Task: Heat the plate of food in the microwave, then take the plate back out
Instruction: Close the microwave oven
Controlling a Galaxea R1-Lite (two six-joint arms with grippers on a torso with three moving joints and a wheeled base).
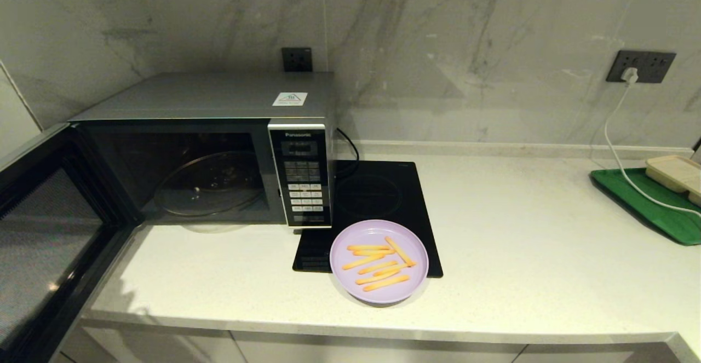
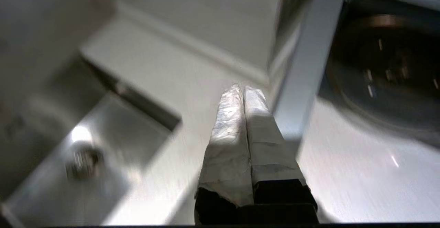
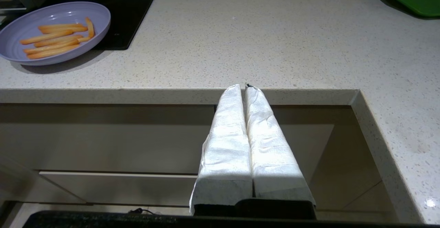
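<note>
Now, with the microwave (image 1: 208, 149) door open, open your pinched-shut, empty left gripper (image 2: 243, 89) before approaching the plate of food (image 1: 379, 261) near the counter's front edge.

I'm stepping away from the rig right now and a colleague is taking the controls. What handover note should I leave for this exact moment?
Left gripper: shut, holding nothing, near the microwave's open front by its door frame.
Right gripper: shut, empty, parked below the counter edge.
Microwave: door swung wide open, glass turntable bare.
Plate of food: on the counter, partly overlapping the front edge of the black cooktop, fries on it.
Done: door is open.
Left: plate into the microwave, shut the door, heat, reopen, take the plate back out.
</note>
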